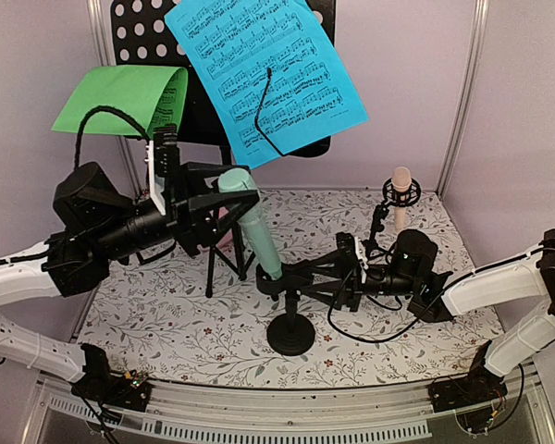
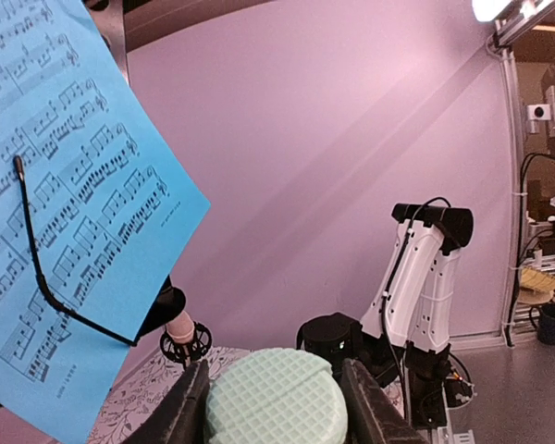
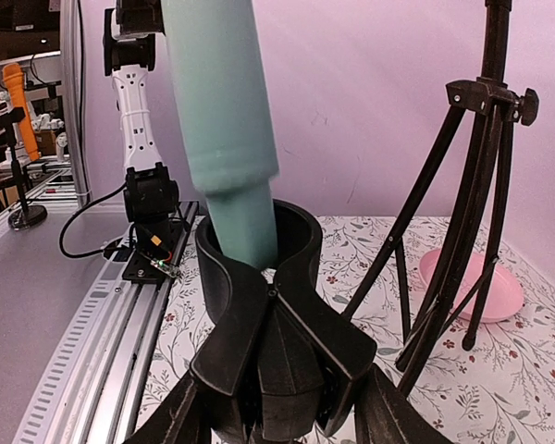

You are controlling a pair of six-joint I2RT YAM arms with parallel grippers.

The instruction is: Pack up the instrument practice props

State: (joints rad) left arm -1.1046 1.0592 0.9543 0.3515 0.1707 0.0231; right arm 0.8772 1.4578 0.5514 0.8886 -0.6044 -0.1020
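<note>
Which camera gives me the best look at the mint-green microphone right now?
Top external: the whole mint-green microphone, head to holder. Left wrist shows only its head in the left gripper; right wrist only its lower body entering the holder.

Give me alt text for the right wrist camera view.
A mint-green toy microphone sits tilted in a black clip holder that the right gripper clamps. Black tripod legs stand to the right, a pink plate behind them.

Walls (image 1: 527,111): plain lilac panels
Posts (image 1: 465,92): pale metal, at the corners
Table cover (image 1: 166,324): white floral cloth
Light (image 2: 492,7): bright, overhead
</note>
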